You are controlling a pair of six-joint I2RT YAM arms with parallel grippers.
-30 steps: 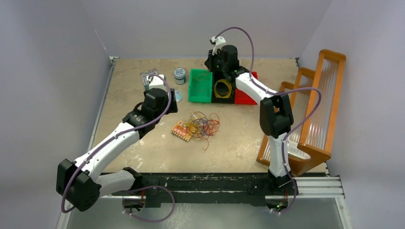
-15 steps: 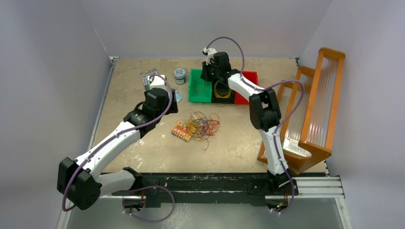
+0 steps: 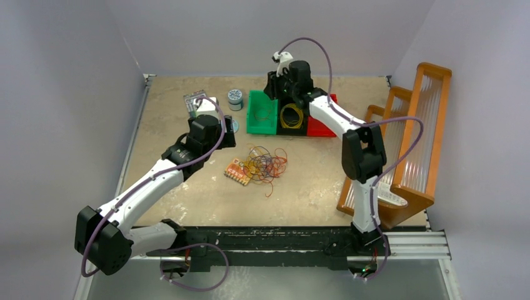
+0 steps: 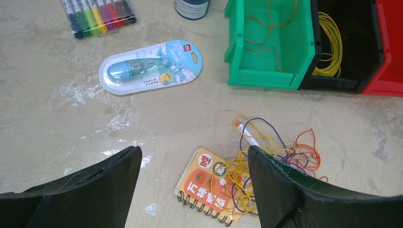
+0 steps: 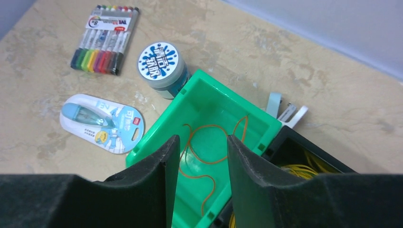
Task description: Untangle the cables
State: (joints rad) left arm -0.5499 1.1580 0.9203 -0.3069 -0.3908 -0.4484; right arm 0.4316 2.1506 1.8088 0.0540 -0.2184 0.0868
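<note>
On the left, the left gripper (image 4: 192, 153) is seen hovering well above the table (image 3: 300, 194), jaws spread wide, nothing held. To its right and nearer the bases the cables (image 4: 273, 154) are found as a loose yellow, orange and purple tangle, partly draped over a small spiral notebook (image 4: 206, 187) (a white pen-like thing is poking out of the heap, identity not clear). A carded correction tape (image 4: 149, 66) is lying to the left, well apart. Farther back, three bins are set side by side: a green bin (image 4: 266, 81) with one orange strand (image 5: 207, 145) in it, a black bin (image 4: 332, 85) with a yellow coil (image 4: 332, 45), and a red bin (image 4: 387, 47) whose contents cannot be told. The right gripper (image 5: 202, 142) is held above the green bin, jaws partly parted, nothing between them. The step is judged as sorting by colour, one drop-off done, most of the tangle not yet sorted. For the next move, a single loop at the heap's edge should be pinched and drawn out, the notebook perhaps pinned. Open room is left around the tangle; a jar (image 5: 161, 64) and marker pack (image 5: 105, 38) crowd the far left, a wooden rack (image 3: 412, 144) the right edge.
</note>
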